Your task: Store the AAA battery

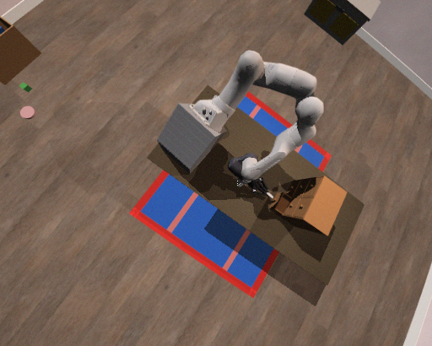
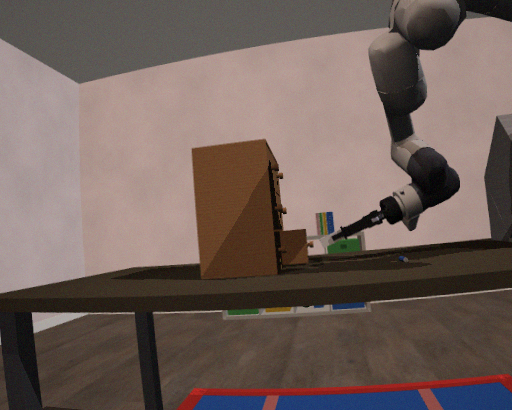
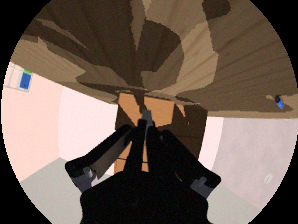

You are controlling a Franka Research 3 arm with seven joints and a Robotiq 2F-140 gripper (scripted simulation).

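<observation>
A dark brown bench (image 2: 133, 292) is standing on a wood-plank floor in a pink-walled room, over a blue mat with a red border (image 1: 188, 219), and a grey block (image 1: 188, 137) at one end is carrying the arm. The small chest (image 2: 233, 210) is sitting upright on the bench with its bottom drawer (image 2: 295, 247) standing partly out; its contents are not showing. The fingers (image 2: 339, 235) are pressed fully together, gripping nothing, pointing at that drawer's front just beside its knob, while the AAA battery (image 2: 403, 259) is lying on the bench well apart from the chest.

A plain indoor room: wood-plank floor (image 1: 91, 253), pale pink walls (image 2: 148, 150), blue-and-red mat (image 1: 188, 219), dark table (image 2: 233, 292).
</observation>
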